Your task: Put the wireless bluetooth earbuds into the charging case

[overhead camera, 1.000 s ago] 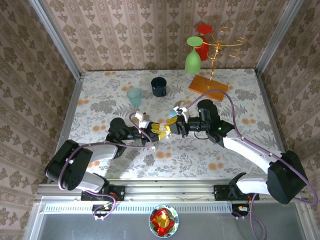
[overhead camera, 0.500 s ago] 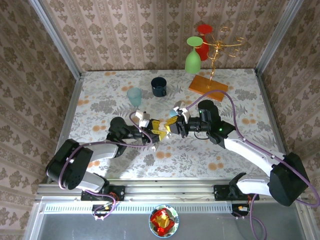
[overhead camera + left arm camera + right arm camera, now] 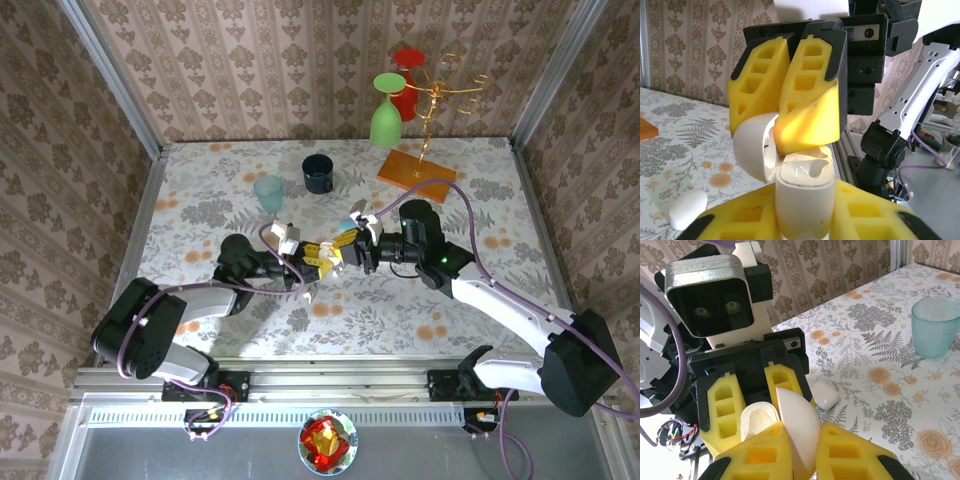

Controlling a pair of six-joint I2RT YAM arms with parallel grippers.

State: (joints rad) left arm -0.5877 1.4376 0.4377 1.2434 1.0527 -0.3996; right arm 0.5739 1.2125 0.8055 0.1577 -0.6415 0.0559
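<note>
And here we are at mid-surface, both arms meeting nose to nose, well above the floral surface [image 3: 200, 215]. The left jaws are clenched on the charging case [image 3: 805, 210], gripping its lower body from both sides and holding it upright, open top facing the right jaws. The right jaws are clamped on the lid [image 3: 752, 150], which is swung back on its hinge and tilted away, the yellow fingers [image 3: 810, 100] pinching it just above the case's mouth. So the 2 sets of jaws are nearly touching, with only the case between them. Down in that open mouth there is a glossy white hollow, and I cannot tell whether an earbud sits in it. Below the left jaws and off to their side, a small white pebble-shaped piece [image 3: 687, 207] lies flat on the surface, well apart from the case. Beyond the left jaws, toward the far wall, stands a teal cup [image 3: 268, 192], upright, with a dark blue mug [image 3: 319, 173] just beside it. Farther off past the right jaws, a gold rack [image 3: 435, 100] on an orange base [image 3: 415, 167] carries a green glass [image 3: 386, 112] and a red glass [image 3: 405, 75] hung upside down.
</note>
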